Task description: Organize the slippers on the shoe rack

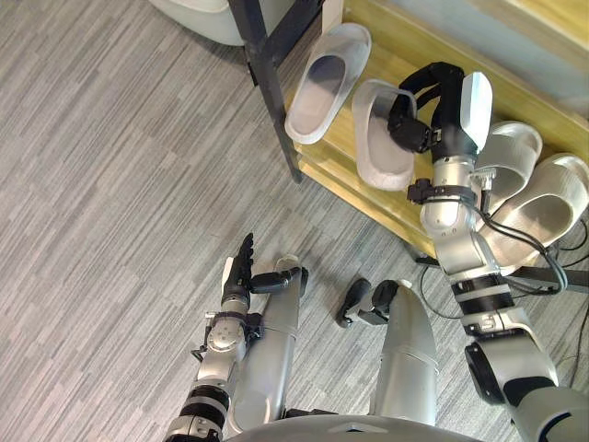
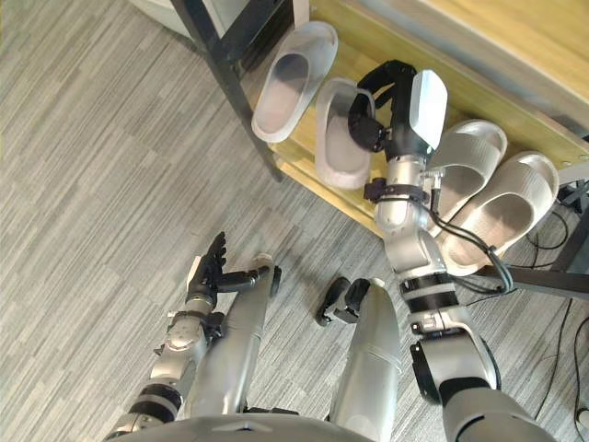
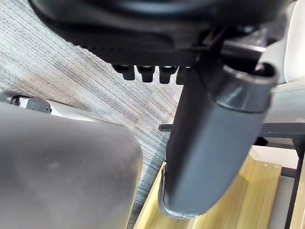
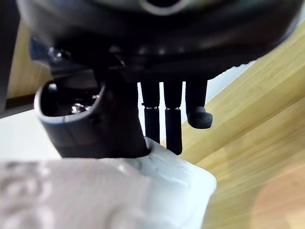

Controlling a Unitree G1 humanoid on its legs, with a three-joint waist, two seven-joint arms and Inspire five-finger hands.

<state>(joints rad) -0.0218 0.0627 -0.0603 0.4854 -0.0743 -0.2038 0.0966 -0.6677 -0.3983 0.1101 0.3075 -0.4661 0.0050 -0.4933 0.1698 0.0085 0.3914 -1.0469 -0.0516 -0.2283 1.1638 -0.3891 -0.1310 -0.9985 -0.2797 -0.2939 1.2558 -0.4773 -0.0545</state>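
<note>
No legible text, labels, numbers or signs anywhere

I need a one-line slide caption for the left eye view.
Right hand grips a grey slipper on the wooden shoe rack; left hand hangs open near the floor.
</note>
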